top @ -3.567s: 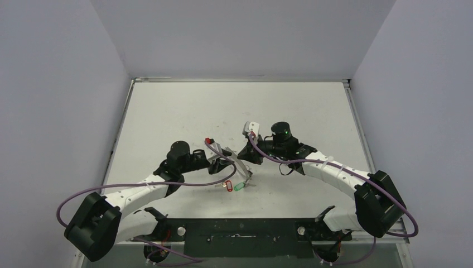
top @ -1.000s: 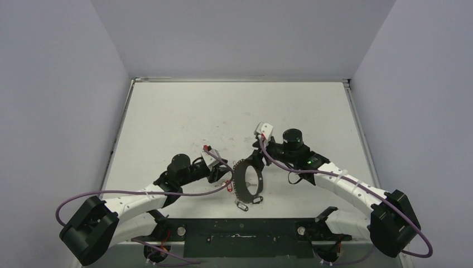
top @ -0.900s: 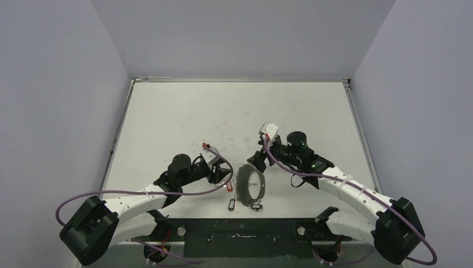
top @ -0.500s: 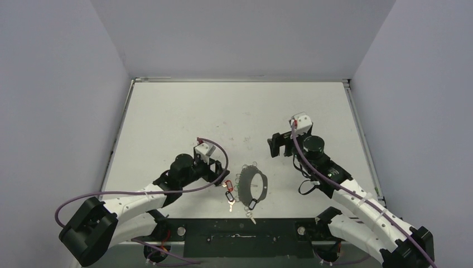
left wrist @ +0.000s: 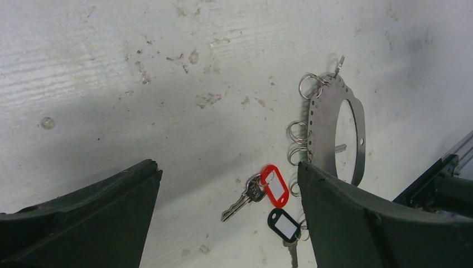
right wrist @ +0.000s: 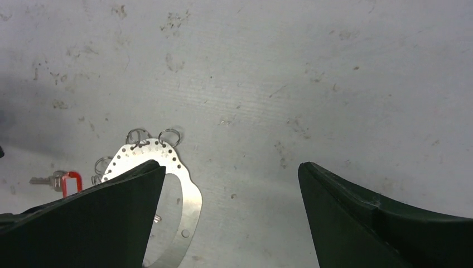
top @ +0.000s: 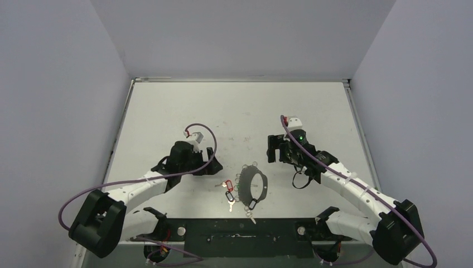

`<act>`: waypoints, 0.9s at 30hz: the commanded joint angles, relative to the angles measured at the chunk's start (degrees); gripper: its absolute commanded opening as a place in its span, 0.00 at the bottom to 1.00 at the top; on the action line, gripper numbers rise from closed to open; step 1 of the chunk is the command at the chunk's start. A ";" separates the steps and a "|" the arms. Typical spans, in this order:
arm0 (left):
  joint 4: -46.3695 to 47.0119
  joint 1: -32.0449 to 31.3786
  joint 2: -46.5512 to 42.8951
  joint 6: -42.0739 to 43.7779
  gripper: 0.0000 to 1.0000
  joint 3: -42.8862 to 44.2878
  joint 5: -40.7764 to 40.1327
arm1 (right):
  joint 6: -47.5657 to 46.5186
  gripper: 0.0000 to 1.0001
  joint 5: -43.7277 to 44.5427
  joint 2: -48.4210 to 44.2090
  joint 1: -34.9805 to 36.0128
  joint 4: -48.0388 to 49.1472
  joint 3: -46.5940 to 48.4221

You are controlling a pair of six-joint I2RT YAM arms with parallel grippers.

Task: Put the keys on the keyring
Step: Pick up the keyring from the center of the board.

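Scuffed grey-white table, plain pale walls on three sides. Keyring lies flat on the table near the front edge, between the two arms. It's a flat grey metal loop with a row of holes and small split rings hanging off its outer edge.

Red-tagged key lies on the table just beside the keyring's left edge, its blade pointing away from the loop. Dark-tagged key sits right below it, closer to the front. Can't tell whether either one is actually hooked to a split ring. No green tag I can make out.

Left gripper is released, jaws spread wide with nothing held between them. It's up off the surface, to the left of the keyring and a bit farther back, touching nothing.

Right gripper is likewise spread wide and holding nothing. It's above the table, to the right of the keyring and farther back, well apart from it. In the right wrist view one finger covers part of the loop.
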 commanded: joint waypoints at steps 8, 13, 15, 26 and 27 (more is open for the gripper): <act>-6.75 3.15 11.39 -5.57 0.82 7.21 14.36 | 4.42 0.79 -6.80 6.36 5.95 3.20 -0.03; -4.02 3.15 13.52 -6.69 0.79 8.60 15.70 | 4.86 0.71 -6.44 12.29 7.70 3.96 2.48; -3.40 3.14 14.00 -7.04 0.77 8.99 15.87 | 4.42 0.67 -6.15 15.06 8.42 3.53 4.26; -3.30 3.08 13.86 -7.06 0.76 9.78 16.27 | -1.69 0.51 -3.46 27.45 12.10 0.18 16.23; -3.33 3.13 13.61 -7.06 0.76 9.78 16.23 | -2.46 0.50 -3.02 28.51 12.46 -0.73 17.56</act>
